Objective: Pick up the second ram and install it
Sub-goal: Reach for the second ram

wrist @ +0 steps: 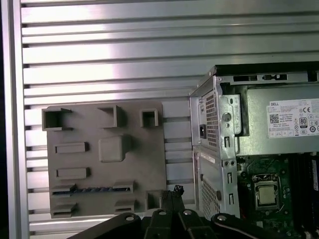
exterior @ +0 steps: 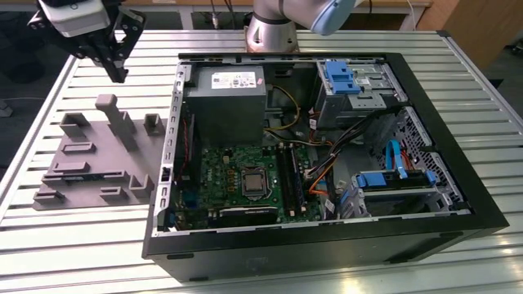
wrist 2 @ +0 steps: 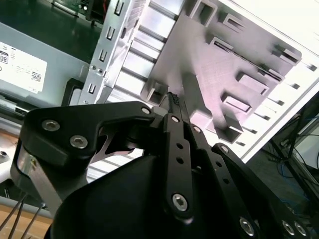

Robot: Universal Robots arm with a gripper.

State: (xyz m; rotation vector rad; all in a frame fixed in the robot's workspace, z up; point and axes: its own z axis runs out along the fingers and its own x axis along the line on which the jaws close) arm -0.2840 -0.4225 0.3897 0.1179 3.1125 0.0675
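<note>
The second ram point(wrist: 94, 189) is a thin dark stick lying on edge in a slot of the grey tray point(wrist: 134, 169). In the exterior view the second ram point(exterior: 86, 177) is a dark strip near the tray's point(exterior: 90, 150) front. My gripper point(exterior: 121, 76) hangs high above the tray's far edge, well clear of the stick. Its black fingers are shut together with nothing between them. In both wrist views the gripper point(wrist 2: 174, 99) point(wrist: 175, 190) points down at the tray point(wrist 2: 199, 55).
An open computer case point(exterior: 327, 239) lies to the exterior view's right of the tray. Inside are the motherboard's black ram slots point(exterior: 292, 177), a processor socket point(exterior: 253, 182), a grey power supply point(exterior: 225, 101) and blue drive brackets point(exterior: 339, 76). Upright blocks point(exterior: 119, 122) rise from the tray.
</note>
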